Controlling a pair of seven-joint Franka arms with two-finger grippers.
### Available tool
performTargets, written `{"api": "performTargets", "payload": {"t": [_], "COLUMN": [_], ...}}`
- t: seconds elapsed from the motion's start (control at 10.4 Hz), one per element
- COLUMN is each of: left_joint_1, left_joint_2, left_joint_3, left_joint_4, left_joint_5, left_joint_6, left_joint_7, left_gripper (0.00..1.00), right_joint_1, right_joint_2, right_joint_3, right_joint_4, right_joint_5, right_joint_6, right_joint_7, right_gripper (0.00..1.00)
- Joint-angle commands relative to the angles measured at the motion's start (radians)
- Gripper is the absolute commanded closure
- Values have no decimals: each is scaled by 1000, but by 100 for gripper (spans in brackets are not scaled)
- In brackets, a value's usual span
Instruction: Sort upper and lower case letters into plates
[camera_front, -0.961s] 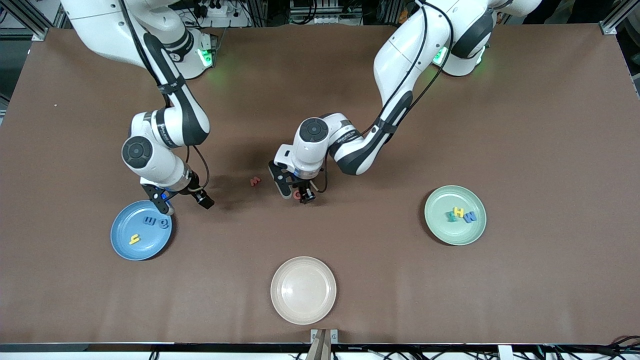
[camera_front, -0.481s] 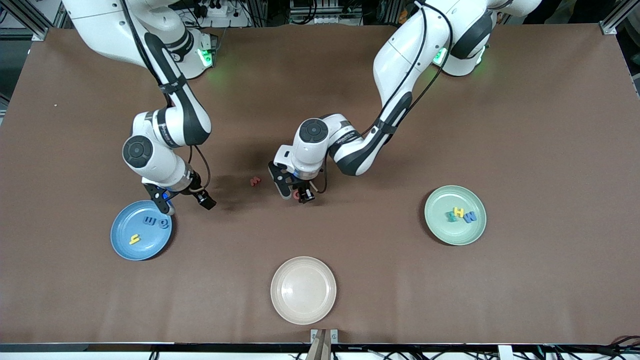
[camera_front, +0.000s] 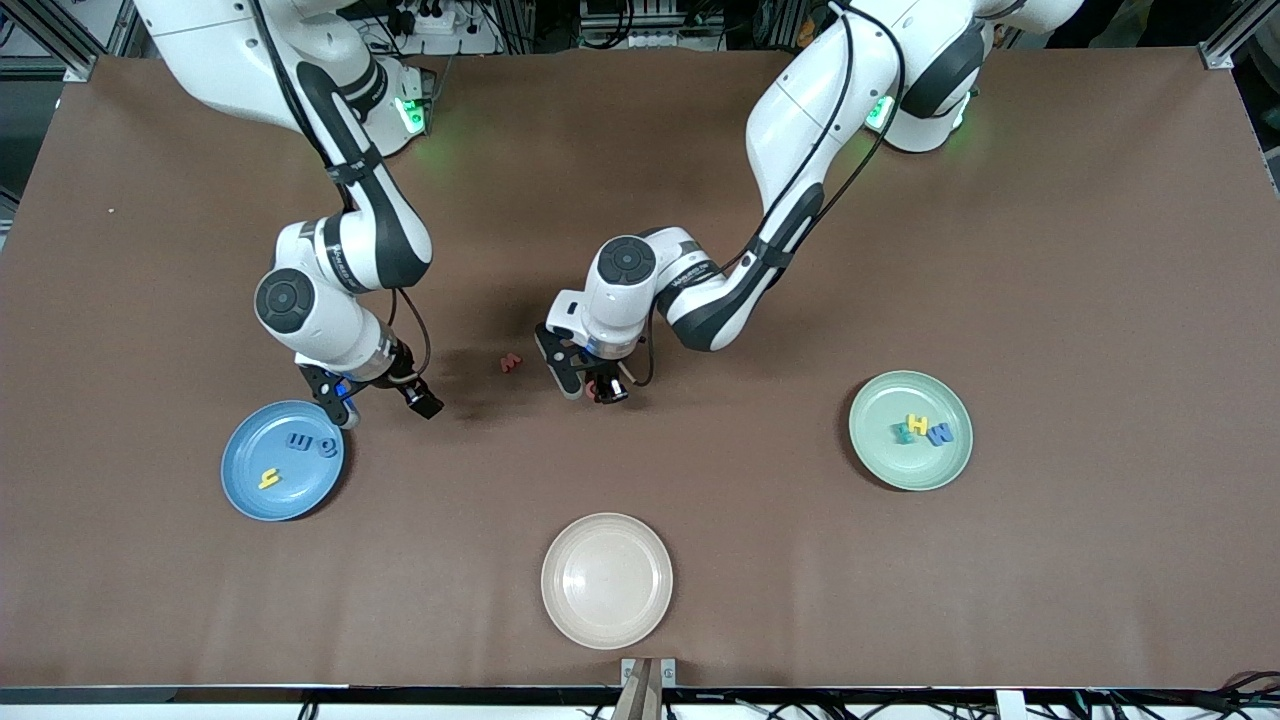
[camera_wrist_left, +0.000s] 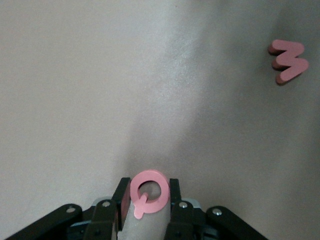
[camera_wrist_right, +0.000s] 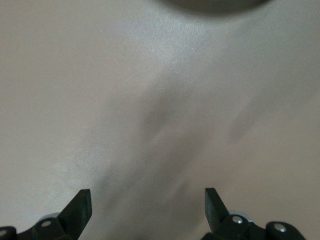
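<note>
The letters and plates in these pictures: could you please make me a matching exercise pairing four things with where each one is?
1. red Q
2. red m
3. yellow H
4. right tool

A. on the green plate
B. bare on the table
C. open, beside the blue plate
D. between the left tool's fingers

Pairs: 1-D, 2-B, 3-A, 4-C

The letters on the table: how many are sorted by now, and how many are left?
Six are sorted: three in the blue plate, three in the mint green plate. The left gripper has its fingers shut on a red Q. One red m lies loose on the table. The right gripper is open beside the blue plate.
</note>
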Motion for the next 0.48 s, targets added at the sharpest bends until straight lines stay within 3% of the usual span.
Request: {"api": "performTargets", "payload": {"t": [0.0, 0.19, 0.38], "left_joint_1": [21, 79, 203], "left_joint_2": [-67, -157, -246], "left_joint_3": [15, 53, 64], "left_joint_4": [-2, 0, -5], "left_joint_5": [-54, -147, -165], "left_joint_6": [-49, -173, -326], "left_joint_7": [-40, -42, -37], "left_gripper": [100, 100, 100], "right_joint_1": [23, 57, 107], "right_joint_2": [16, 46, 97], "right_joint_3": [-2, -2, 0], "right_joint_4": [17, 53, 74], "right_joint_5": [18, 18, 22], "right_joint_6": [8, 8, 11], "right_joint_7": [49, 104, 107], "right_gripper": [0, 0, 0]}}
